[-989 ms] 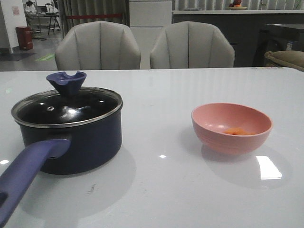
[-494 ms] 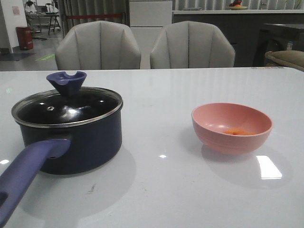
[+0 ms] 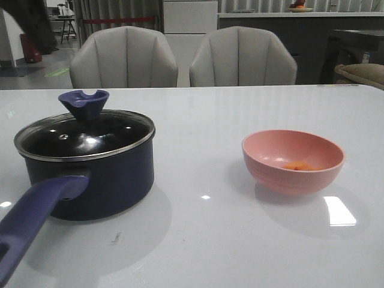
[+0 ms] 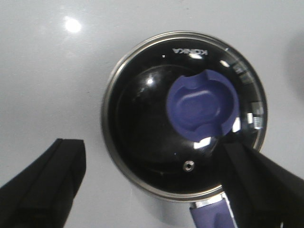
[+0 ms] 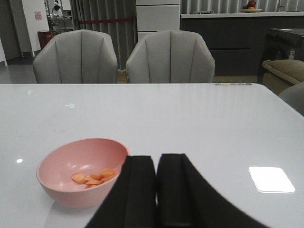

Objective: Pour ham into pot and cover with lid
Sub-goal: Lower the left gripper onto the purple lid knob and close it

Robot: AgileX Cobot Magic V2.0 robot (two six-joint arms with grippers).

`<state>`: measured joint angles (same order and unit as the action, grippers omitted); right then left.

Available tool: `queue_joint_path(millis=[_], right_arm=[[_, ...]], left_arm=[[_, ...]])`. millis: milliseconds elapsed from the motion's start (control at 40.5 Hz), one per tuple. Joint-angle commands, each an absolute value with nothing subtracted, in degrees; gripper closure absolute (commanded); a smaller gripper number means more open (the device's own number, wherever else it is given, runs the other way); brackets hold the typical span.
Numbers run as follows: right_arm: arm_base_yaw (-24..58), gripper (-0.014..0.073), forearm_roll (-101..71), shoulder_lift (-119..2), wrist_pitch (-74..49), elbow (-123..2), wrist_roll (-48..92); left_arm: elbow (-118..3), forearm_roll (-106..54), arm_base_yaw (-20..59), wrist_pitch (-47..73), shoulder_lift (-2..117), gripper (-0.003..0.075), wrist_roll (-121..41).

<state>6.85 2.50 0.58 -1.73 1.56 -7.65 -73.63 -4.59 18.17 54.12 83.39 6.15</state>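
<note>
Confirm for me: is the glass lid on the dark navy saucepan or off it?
On. The round clear glass lid sits level on the dark navy saucepan, metal rim meeting the pot's rim all round in the left wrist view, blue notched knob up.

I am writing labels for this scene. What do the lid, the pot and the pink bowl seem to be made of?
The lid looks like clear glass in a shiny metal rim: the dark inside shows through and highlights glint on it. Its blue knob looks like matte plastic or silicone. The pot seems to be dark coated metal with a soft sheen. The pink bowl looks like matte plastic, possibly ceramic.
</note>
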Motion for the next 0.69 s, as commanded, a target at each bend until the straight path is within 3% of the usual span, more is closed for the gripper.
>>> queue_joint_path(millis=[0, 297, 667], right_arm=[[6.57, 0.0436, 3.04, 1.70, 3.39, 1.27, -7.44], [6.57, 0.0436, 3.04, 1.75, 3.39, 1.27, -7.44], [6.57, 0.0436, 3.04, 1.75, 3.39, 1.27, -7.44]], left_arm=[[-78.63, -2.95, 21.05, 53.71, 85.37, 0.0129, 9.76], [-86.58, 1.89, 26.99, 56.34, 93.81, 0.0129, 16.28], [-88.82, 1.88, 27.27, 58.92, 99.20, 0.0129, 18.71]])
